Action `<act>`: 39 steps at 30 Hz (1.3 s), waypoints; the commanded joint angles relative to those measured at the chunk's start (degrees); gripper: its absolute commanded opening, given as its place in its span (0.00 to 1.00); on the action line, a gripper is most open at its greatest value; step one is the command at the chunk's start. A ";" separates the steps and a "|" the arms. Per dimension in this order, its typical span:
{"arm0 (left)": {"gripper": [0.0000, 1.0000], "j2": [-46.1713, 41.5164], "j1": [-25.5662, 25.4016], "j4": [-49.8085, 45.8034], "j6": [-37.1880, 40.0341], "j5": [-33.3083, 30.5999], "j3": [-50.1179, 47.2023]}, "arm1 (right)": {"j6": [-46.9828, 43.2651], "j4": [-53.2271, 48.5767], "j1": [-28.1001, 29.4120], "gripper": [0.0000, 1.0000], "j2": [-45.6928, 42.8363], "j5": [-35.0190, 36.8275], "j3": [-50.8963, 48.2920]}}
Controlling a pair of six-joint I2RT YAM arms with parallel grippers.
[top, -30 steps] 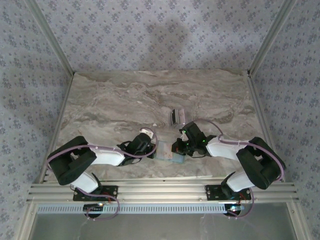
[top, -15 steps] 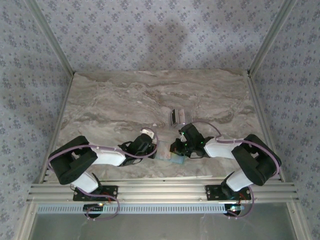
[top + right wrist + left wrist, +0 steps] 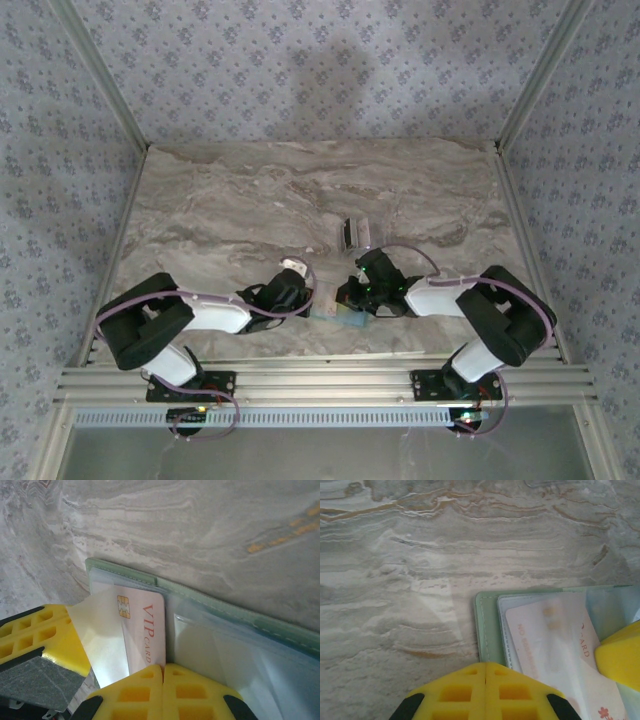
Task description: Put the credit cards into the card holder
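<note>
We see L pincer [image 3: 486, 666] and R pincer [image 3: 163, 667] both fully closed, tips at the open card holder [image 3: 487, 630], near-centre of counter [image 3: 420, 555] btw them; VIP card [image 3: 145, 630] under its clear sleeve.

This is a robotics lab's staged test booth: a marble-print tabletop [image 3: 230, 190] sits walled by floral-patterned panels [image 3: 300, 60] on aluminium framing [image 3: 545, 70], with a left arm [image 3: 200, 312] and a right arm [image 3: 450, 297] bolted to the near rail [image 3: 320, 383].
</note>
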 commanded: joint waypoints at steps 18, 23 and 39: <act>0.01 -4.39 -1.48 -7.25 -3.83 -2.39 -4.19 | 2.93 1.68 5.78 0.00 5.12 2.64 7.83; 0.01 -4.03 -1.67 -7.63 -4.05 -3.05 -3.82 | 2.11 1.04 7.10 0.00 4.92 2.38 9.28; 0.02 -5.09 -2.28 -10.45 -4.93 -6.12 -3.44 | -5.50 -7.28 7.76 0.13 4.94 1.11 13.49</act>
